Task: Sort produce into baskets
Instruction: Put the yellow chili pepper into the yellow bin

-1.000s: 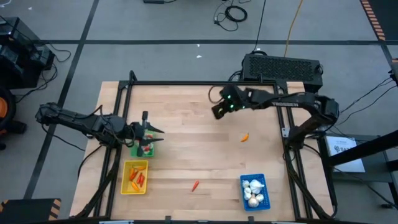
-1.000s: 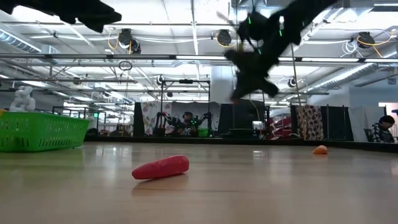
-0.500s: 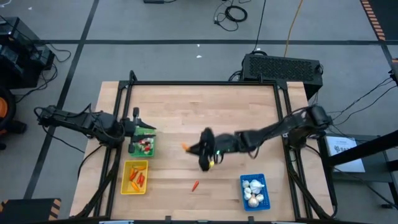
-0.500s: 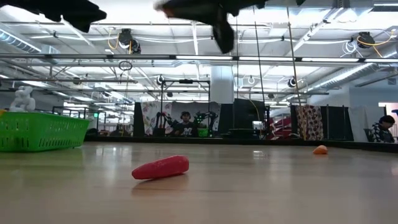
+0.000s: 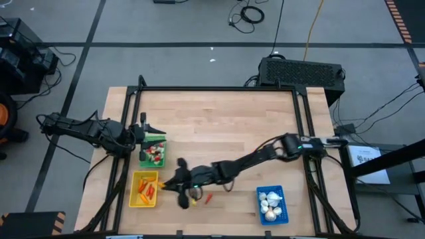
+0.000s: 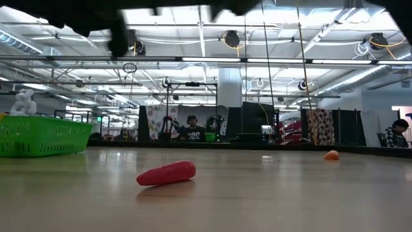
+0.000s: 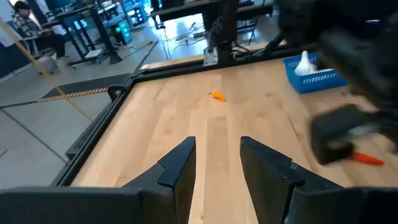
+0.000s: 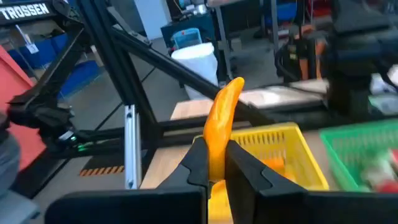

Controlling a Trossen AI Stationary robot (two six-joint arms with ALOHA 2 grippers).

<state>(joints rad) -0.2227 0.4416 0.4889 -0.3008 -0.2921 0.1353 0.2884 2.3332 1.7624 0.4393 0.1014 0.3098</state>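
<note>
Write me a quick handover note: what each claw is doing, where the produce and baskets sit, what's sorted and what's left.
Right claw: shut on an orange piece, reached across the table, close to the yellow basket.
Left claw: open, empty, waiting at the table's left edge by the green basket.
Done: orange and red pieces in the yellow basket, mixed bits in the green one, white bulbs in the blue basket.
Left: drop the held orange piece; a red piece and a small orange piece lie loose on the table.
</note>
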